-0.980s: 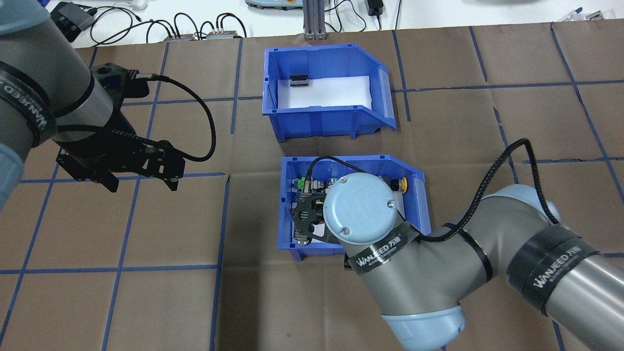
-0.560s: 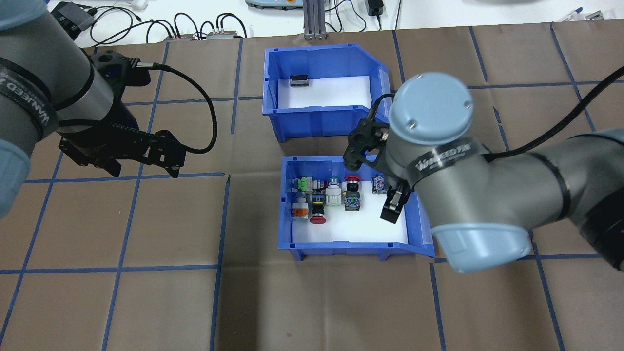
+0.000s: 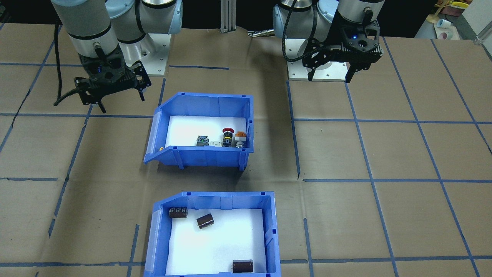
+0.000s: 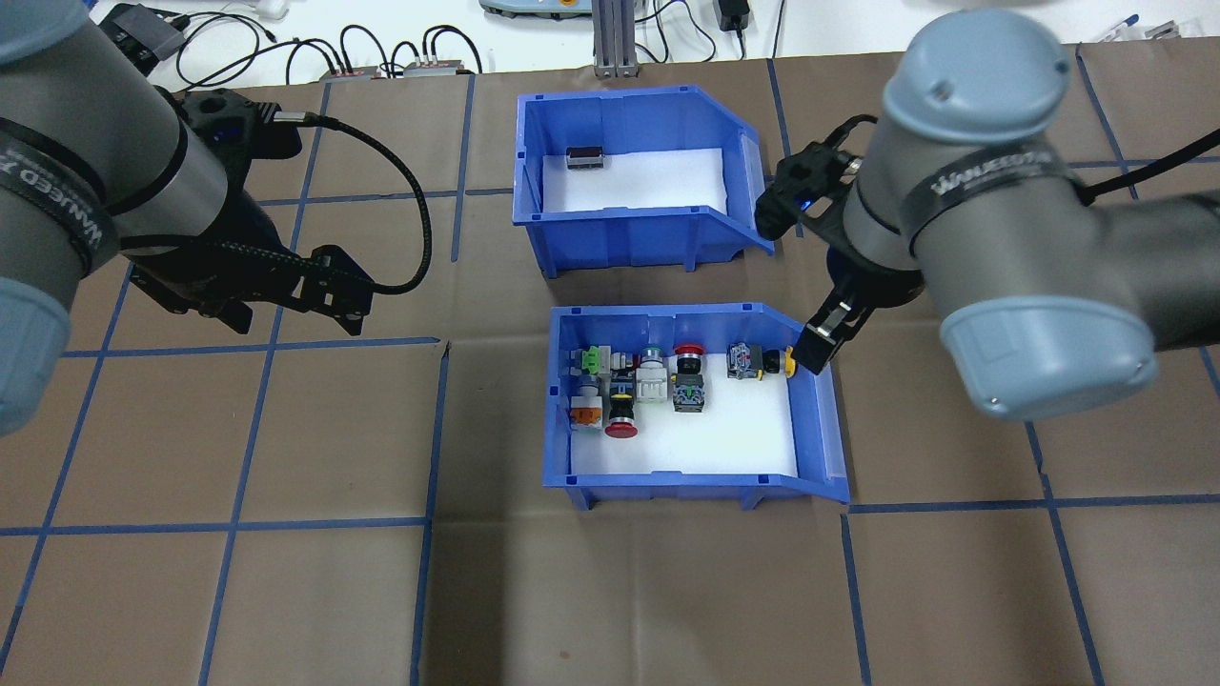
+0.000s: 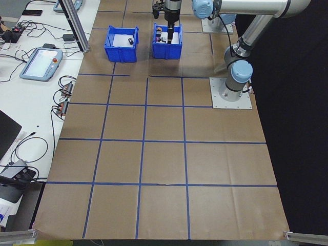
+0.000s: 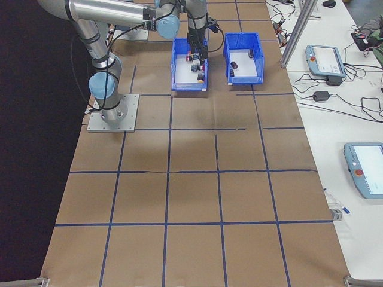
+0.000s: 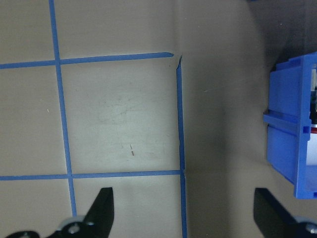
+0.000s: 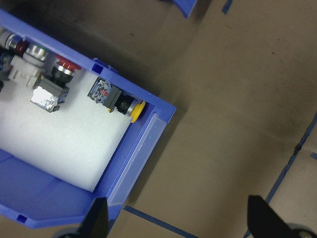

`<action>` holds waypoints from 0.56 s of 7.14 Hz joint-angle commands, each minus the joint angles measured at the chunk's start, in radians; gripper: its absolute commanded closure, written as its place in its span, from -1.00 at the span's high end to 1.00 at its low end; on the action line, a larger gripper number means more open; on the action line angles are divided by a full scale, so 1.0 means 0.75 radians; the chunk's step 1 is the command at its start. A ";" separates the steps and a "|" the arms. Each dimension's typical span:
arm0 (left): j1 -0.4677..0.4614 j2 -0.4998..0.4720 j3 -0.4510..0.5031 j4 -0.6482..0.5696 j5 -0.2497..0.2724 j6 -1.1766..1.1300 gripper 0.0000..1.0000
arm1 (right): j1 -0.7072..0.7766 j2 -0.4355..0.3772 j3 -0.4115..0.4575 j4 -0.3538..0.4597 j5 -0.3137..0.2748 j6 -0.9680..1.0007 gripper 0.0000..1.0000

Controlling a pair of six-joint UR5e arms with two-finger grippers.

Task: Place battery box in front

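Blue plastic battery box (image 3: 271,227), sloped end, white liner, stubby brown cylinders (image 3: 205,221)

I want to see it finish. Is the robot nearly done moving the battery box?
The battery box sits past the switch box, on the side away from the robot. Nothing is in hand: left gripper and right gripper are open and empty. If that spot counts as front, nothing is left.

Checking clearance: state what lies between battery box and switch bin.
Only bare brown paper, seen between battery box and switch bin in the front-facing view.
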 commanded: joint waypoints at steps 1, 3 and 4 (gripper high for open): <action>0.000 0.001 -0.003 0.002 -0.006 0.001 0.99 | -0.011 0.031 -0.047 0.028 0.005 0.458 1.00; 0.000 0.004 -0.005 0.002 -0.006 0.001 0.99 | -0.011 0.141 -0.248 0.220 0.007 0.573 1.00; 0.000 0.004 -0.005 0.002 -0.006 -0.001 0.99 | -0.011 0.198 -0.355 0.326 0.027 0.575 1.00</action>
